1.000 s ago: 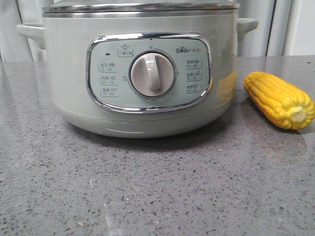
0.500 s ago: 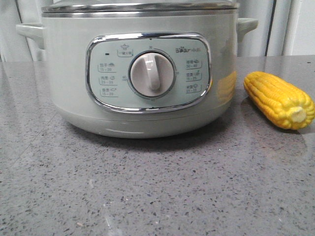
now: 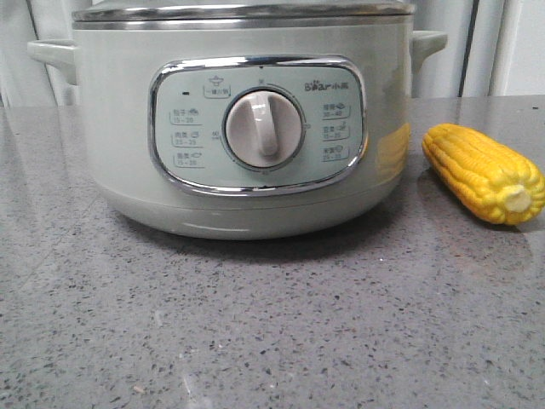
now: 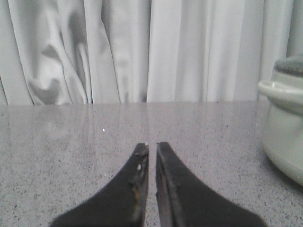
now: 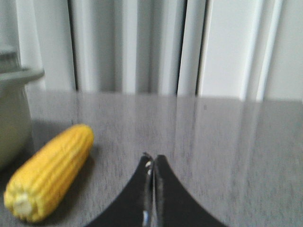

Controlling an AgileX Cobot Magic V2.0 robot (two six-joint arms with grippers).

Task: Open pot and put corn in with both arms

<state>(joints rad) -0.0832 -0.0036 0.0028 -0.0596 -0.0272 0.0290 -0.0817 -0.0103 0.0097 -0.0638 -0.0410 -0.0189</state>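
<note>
The pale sage-green pot (image 3: pixel 247 128) stands close in the front view, with a chrome-framed panel, a cream dial (image 3: pixel 264 128), two side handles and its lid on the steel rim. The yellow corn (image 3: pixel 484 172) lies on the counter to its right, pale core end toward me. My left gripper (image 4: pixel 152 144) is shut and empty above the counter; the pot's handle and wall (image 4: pixel 284 127) show at that view's edge. My right gripper (image 5: pixel 152 156) is shut and empty, with the corn (image 5: pixel 49 172) lying beside it and the pot's side (image 5: pixel 12 118) beyond. Neither gripper shows in the front view.
The grey speckled counter (image 3: pixel 272 324) stretches in front of the pot. White curtains (image 4: pixel 142 47) hang behind the counter's far edge. White panels with dark gaps (image 5: pixel 189 47) stand behind the corn's side.
</note>
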